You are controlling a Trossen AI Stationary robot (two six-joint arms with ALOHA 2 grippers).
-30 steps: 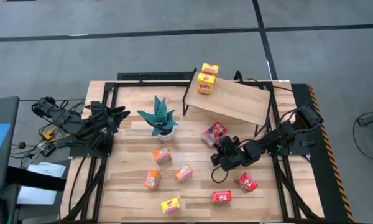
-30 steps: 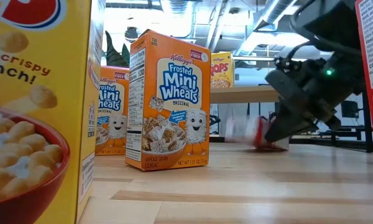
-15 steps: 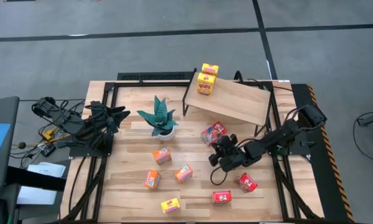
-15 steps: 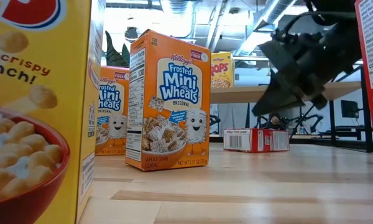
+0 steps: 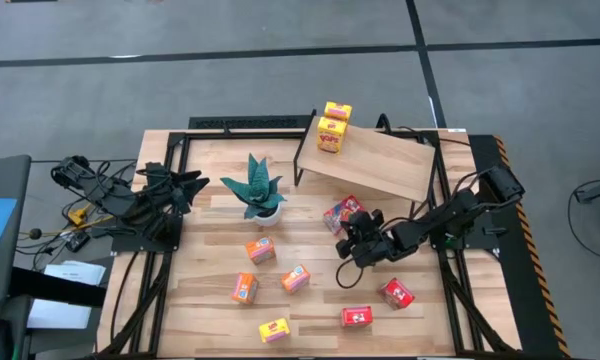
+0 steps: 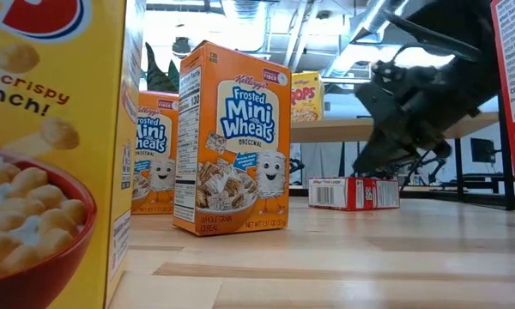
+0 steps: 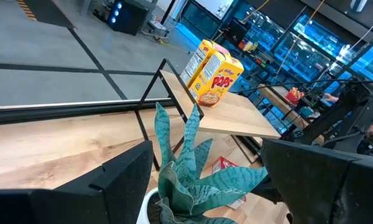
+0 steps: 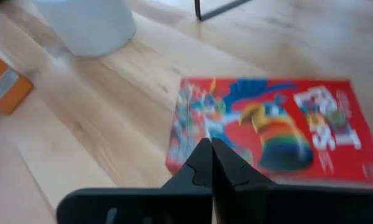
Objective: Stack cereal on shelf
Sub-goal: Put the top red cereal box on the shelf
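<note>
My right gripper (image 5: 351, 243) is shut and empty. It hovers just above the near edge of a red cereal box (image 5: 342, 213), which lies flat on its back on the table (image 8: 267, 130). The low view shows the gripper (image 6: 365, 163) raised over that box (image 6: 354, 192). Two yellow boxes (image 5: 333, 127) stand on the far left corner of the light-wood shelf (image 5: 380, 165). Three orange boxes (image 5: 260, 250), two more red boxes (image 5: 397, 293) and one yellow box (image 5: 274, 330) are on the table. My left gripper (image 5: 185, 185) waits open at the table's left, facing the plant.
The teal plant in a white pot (image 5: 256, 192) stands left of the shelf and shows close before my left gripper (image 7: 193, 180). The shelf's black legs (image 5: 300, 160) stand just beyond the flat red box. Cables lie along both table sides.
My right gripper has risen from table height beside the red box and moved slightly toward the shelf. The red box, blurred and in motion a second ago, now lies flat and still on the table.
</note>
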